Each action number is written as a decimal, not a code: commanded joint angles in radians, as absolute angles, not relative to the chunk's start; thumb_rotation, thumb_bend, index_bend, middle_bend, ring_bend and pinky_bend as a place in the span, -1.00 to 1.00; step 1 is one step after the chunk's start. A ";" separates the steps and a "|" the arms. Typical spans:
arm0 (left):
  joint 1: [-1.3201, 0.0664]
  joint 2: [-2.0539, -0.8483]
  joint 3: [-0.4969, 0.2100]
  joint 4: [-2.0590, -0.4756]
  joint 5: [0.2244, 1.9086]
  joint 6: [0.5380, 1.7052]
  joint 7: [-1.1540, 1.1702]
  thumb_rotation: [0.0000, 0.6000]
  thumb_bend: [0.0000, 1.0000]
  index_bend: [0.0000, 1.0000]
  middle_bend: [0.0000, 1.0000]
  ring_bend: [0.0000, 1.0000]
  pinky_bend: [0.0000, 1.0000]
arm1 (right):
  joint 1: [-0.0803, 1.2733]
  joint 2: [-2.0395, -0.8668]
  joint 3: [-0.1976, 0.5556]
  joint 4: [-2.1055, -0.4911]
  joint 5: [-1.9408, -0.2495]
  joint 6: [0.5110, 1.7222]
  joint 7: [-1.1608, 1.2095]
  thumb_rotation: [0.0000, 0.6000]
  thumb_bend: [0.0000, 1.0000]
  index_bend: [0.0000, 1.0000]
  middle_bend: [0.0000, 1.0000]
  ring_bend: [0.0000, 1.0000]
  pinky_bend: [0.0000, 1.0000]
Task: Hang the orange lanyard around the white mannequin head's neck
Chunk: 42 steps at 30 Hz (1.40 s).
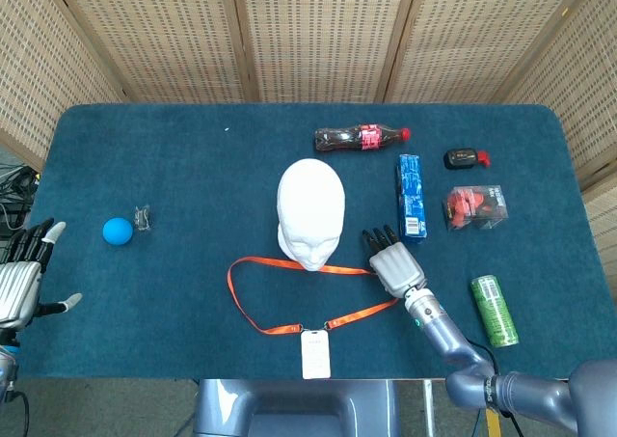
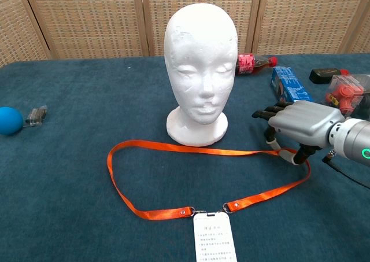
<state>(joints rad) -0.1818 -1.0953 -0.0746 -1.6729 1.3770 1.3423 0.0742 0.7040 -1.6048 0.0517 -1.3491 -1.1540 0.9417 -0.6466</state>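
Note:
The white mannequin head point(image 1: 310, 210) point(image 2: 200, 71) stands upright mid-table, facing me. In front of its base the orange lanyard point(image 1: 253, 316) point(image 2: 173, 149) lies flat in a loop, its white badge point(image 1: 315, 352) point(image 2: 214, 239) at the near edge. My right hand point(image 1: 393, 261) point(image 2: 299, 123) hovers palm down over the loop's right end, fingers spread toward the head. Its thumb and index finger pinch the strap there. My left hand point(image 1: 21, 275) is off the table's left edge, fingers apart and empty; the chest view does not show it.
A blue ball point(image 1: 117, 231) point(image 2: 9, 121) and a small dark clip point(image 1: 144, 217) lie at the left. Behind and right of the head are a cola bottle point(image 1: 361, 139), a blue box point(image 1: 412, 195), a black-red device point(image 1: 466, 157), a red-filled clear pack point(image 1: 475, 206) and a green can point(image 1: 495, 311).

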 commanded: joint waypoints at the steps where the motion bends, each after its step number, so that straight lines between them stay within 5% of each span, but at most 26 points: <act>1: -0.205 -1.109 -0.076 -1.674 1.388 1.319 0.092 1.00 -1.00 -1.00 -1.00 -1.00 -1.00 | 0.691 -1.579 0.048 -1.372 -1.208 0.969 -0.581 1.00 0.49 0.27 -1.00 -1.00 -1.00; 8: -0.335 -1.182 -0.130 -1.676 1.402 1.196 0.095 1.00 -1.00 -0.96 -1.00 -1.00 -1.00 | 0.674 -1.526 0.057 -1.409 -1.247 0.969 -0.447 1.00 0.46 0.31 -1.00 -1.00 -1.00; 22: -0.633 -1.440 -0.209 -1.521 1.273 0.878 0.191 1.00 -0.72 -0.34 -1.00 -1.00 -1.00 | 0.669 -1.477 0.069 -1.430 -1.307 0.964 -0.309 1.00 0.46 0.36 -1.00 -1.00 -1.00; 29: -0.712 -1.569 -0.212 -1.410 1.235 0.847 0.250 1.00 -0.28 -0.23 -1.00 -1.00 -1.00 | 0.669 -1.468 0.070 -1.410 -1.312 0.943 -0.266 1.00 0.48 0.37 -1.00 -1.00 -1.00; 42: -0.762 -1.634 -0.183 -1.316 1.197 0.779 0.201 1.00 -0.27 -0.17 -1.00 -1.00 -1.00 | 0.662 -1.468 0.066 -1.357 -1.340 0.944 -0.220 1.00 0.53 0.37 -1.00 -1.00 -1.00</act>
